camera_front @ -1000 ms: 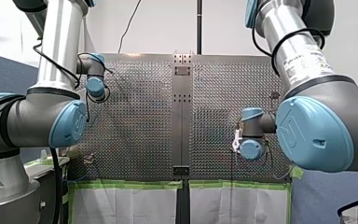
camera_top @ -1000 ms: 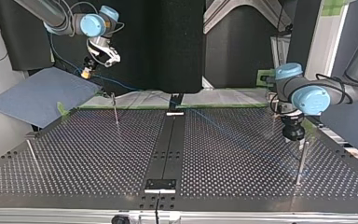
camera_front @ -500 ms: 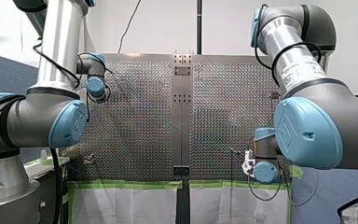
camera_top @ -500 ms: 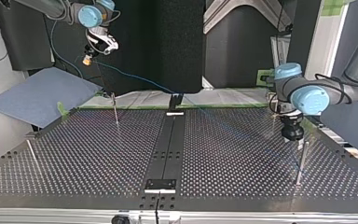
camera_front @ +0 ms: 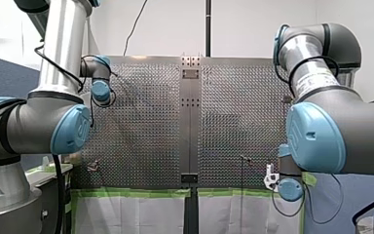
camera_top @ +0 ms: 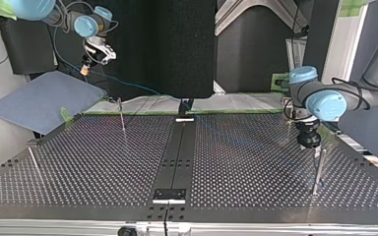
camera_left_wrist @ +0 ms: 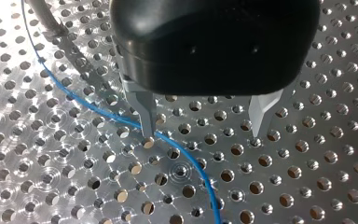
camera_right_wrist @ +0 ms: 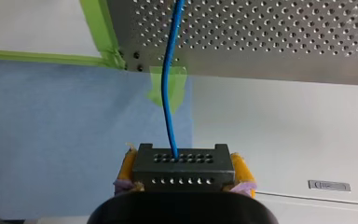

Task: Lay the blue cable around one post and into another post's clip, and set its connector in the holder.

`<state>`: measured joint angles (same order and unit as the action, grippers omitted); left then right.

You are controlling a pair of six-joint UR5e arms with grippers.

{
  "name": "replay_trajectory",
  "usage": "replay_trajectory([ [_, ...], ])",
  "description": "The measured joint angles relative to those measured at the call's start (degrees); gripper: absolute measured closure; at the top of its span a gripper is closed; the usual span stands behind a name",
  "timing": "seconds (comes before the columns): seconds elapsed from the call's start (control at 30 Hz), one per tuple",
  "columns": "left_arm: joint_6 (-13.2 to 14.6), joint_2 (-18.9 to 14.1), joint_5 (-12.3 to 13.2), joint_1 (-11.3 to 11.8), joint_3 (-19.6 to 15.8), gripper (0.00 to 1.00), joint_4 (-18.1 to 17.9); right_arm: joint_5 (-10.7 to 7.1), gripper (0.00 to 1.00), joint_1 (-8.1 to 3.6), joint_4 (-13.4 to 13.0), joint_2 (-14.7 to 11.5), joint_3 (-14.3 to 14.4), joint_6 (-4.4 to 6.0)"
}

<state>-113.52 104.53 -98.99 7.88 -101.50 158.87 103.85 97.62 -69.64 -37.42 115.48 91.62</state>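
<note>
My right gripper (camera_right_wrist: 182, 181) is shut on a black perforated connector block (camera_right_wrist: 182, 164), with yellow pads on either side of it. The blue cable (camera_right_wrist: 169, 88) leaves the block and runs up over the perforated table's edge. In the top view that gripper (camera_top: 85, 69) hangs past the table's far left corner, and the cable (camera_top: 128, 86) trails from it towards the middle. My left gripper (camera_left_wrist: 200, 140) is open with its metal fingertips above the plate; the cable (camera_left_wrist: 186, 156) passes beside one finger (camera_left_wrist: 145, 114). It (camera_top: 309, 141) stands by a thin post (camera_top: 317, 169).
Two more thin posts (camera_top: 121, 116) (camera_top: 33, 162) stand on the top view's left half. A black centre rail (camera_top: 177, 152) carries small brackets (camera_top: 169, 194) at both ends. A blue mat (camera_top: 44, 98) and green tape (camera_right_wrist: 165, 88) lie off the table's corner.
My right gripper has carried the connector off past the table's corner, leftwards in the top view and down-right in the front view. My left arm has stayed put.
</note>
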Motion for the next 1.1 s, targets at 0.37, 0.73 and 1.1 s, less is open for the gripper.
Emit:
replay_trajectory([
  [0.37, 0.1, 0.02, -0.2, 0.06, 0.01, 0.0, 0.14, -5.38, 1.0, -5.02, -0.32, -0.36, -3.42, -1.53],
  [0.73, 0.59, 0.01, -1.11, 0.19, 0.08, 0.0, 0.3, -10.98, 1.0, -4.07, 2.78, -3.19, -3.7, -5.14],
  [1.1, 1.1, 0.0, -1.24, 0.04, 0.1, 0.0, 0.24, -16.85, 1.0, -3.11, 0.55, -3.23, -3.8, -1.15],
])
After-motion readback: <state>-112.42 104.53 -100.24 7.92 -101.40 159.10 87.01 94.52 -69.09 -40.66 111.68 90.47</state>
